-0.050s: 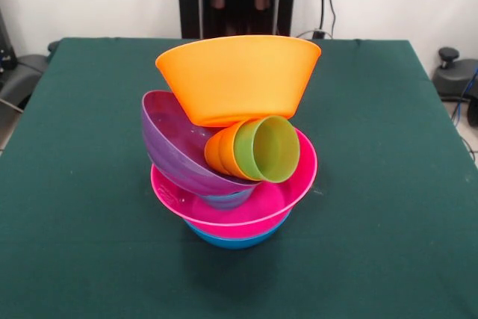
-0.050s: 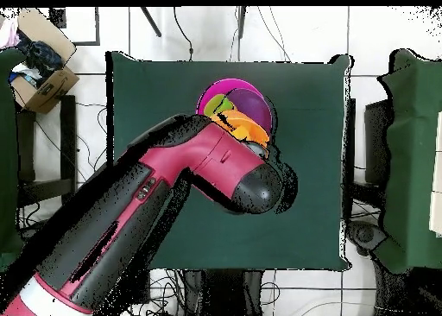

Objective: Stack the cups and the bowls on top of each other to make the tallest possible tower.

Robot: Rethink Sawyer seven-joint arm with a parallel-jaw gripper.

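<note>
Leaning toward nine o'clock in the front view, the purple bowl forms the left flank of the tower, tipped on its side with its open mouth facing right. It rests inside the pink bowl, which sits upright and wide near the bottom of the pile. Under the pink bowl, at six o'clock of the pile, a blue bowl shows only as a thin curved edge touching the green tablecloth. A small bluish-purple base peeks out between the purple and pink bowls; which vessel it belongs to cannot be told.

At twelve o'clock, the orange bowl crowns the pile, upright and slightly tilted, its base resting on the purple bowl's rim and on the cups below it. Those cups lie on their sides: the green cup has its mouth turned toward the camera at roughly four o'clock, and the orange cup wraps around its back end, so the green one is nested inside it.

Overhead, the red and black arm reaches from seven o'clock over the table and covers part of the pile. The gripper itself is hidden beneath the arm, so whether it is parted or holding anything cannot be told.
</note>
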